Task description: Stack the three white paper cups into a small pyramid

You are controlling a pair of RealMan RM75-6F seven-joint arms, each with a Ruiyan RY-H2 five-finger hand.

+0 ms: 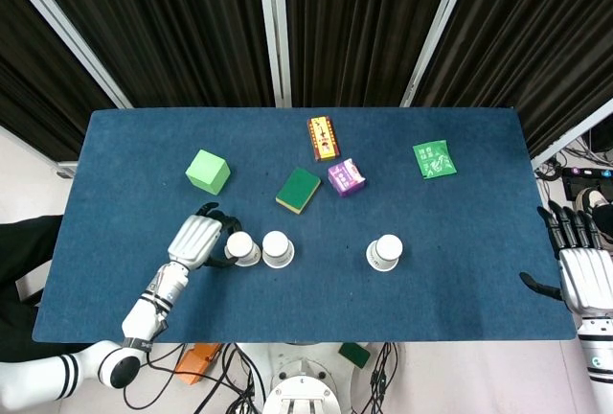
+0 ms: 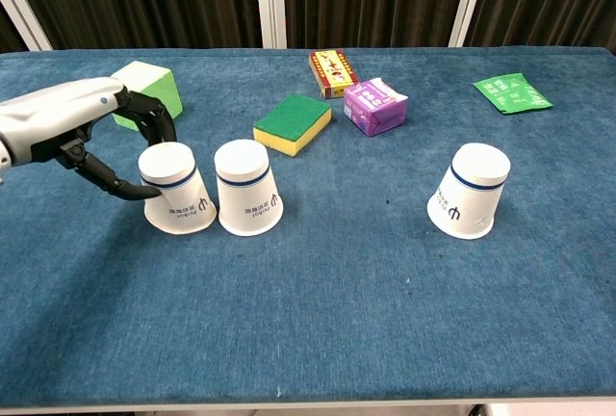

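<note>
blue table (image 1: pixel 124 146), three white cups (image 2: pixel 248 188), green cube (image 1: pixel 207 172), sponge (image 1: pixel 298 190), packets (image 1: pixel 433 159)

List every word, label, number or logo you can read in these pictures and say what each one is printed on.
No text is legible.
Three white paper cups: small dark logo with a line of print beside it, too small to read.
Red and yellow box: printed pattern, blurred.
Purple packet: white marks, unreadable.
Green sachet: white print, unreadable.
Green cube and green-and-yellow sponge: no text.

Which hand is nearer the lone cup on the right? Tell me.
Right hand, though it sits off the table edge beyond the lone cup. Left hand holds the leftmost cup, past the middle cup.
</note>
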